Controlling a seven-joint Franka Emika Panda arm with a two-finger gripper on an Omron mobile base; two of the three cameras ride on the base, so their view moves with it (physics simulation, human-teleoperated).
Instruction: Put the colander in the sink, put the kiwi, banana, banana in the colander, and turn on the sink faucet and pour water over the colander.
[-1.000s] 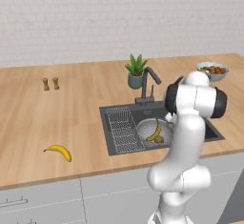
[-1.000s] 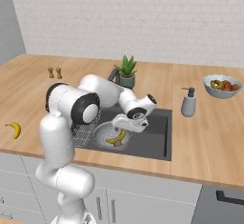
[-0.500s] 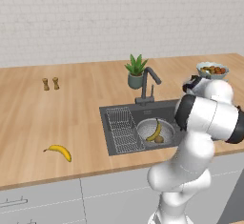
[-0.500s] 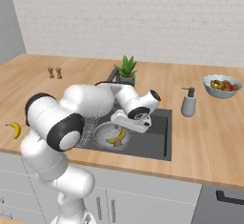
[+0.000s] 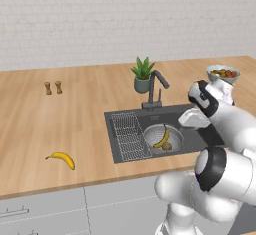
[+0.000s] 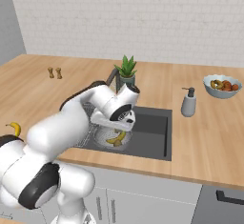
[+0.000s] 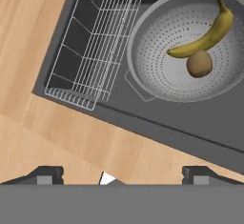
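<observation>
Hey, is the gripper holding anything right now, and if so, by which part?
Nothing is held. The gripper is open and empty above the counter edge, with the colander in the sink ahead of it.

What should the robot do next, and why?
Probably swing over to the banana on the counter and pick it up. The colander already sits in the sink holding the kiwi and one banana, and the gripper is open with nothing in it, so the second banana seems to be what's missing.
</observation>
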